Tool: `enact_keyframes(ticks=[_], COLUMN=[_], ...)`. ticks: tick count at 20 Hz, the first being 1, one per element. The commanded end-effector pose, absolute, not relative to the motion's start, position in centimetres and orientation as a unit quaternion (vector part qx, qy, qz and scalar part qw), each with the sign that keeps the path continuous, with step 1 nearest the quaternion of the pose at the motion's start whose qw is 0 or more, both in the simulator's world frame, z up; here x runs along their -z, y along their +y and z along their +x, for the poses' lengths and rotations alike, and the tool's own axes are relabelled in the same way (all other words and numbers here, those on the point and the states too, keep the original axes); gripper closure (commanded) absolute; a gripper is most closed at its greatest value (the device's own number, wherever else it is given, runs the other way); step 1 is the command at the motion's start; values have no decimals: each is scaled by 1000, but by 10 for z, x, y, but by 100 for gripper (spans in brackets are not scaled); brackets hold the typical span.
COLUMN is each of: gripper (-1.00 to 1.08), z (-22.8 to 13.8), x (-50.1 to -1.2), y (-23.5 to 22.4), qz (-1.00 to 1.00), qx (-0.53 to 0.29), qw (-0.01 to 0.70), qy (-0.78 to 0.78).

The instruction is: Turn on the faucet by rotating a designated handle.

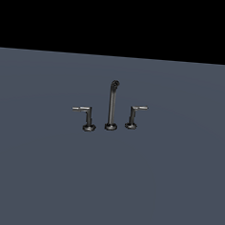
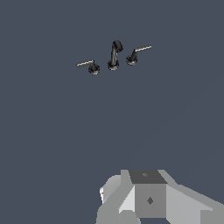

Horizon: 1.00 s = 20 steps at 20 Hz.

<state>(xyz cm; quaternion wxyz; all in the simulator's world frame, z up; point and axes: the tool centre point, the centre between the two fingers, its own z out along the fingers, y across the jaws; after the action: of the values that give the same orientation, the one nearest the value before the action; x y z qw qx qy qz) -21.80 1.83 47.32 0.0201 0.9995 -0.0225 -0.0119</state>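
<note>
We see the faucet with its handle untouched; our gripper sits well apart, fingers hidden, so its state is unclear.

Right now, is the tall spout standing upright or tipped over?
Upright: the spout rises straight from its round base, between the two lever handles.

Bare simulator scene: flat slate-grey floor, black backdrop, lone dark faucet.
</note>
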Motion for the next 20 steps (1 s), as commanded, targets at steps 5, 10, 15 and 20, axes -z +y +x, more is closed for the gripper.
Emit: enact_keyframes(ticks=[5, 10, 15, 20], gripper=[108, 108, 108, 108], z=[-177, -136, -95, -56], x=[-461, -444, -421, -393], y=[12, 5, -4, -15], qz=[997, 991, 981, 968], qx=[10, 9, 7, 6], qw=[18, 16, 14, 11], qy=[-79, -136, -195, -252])
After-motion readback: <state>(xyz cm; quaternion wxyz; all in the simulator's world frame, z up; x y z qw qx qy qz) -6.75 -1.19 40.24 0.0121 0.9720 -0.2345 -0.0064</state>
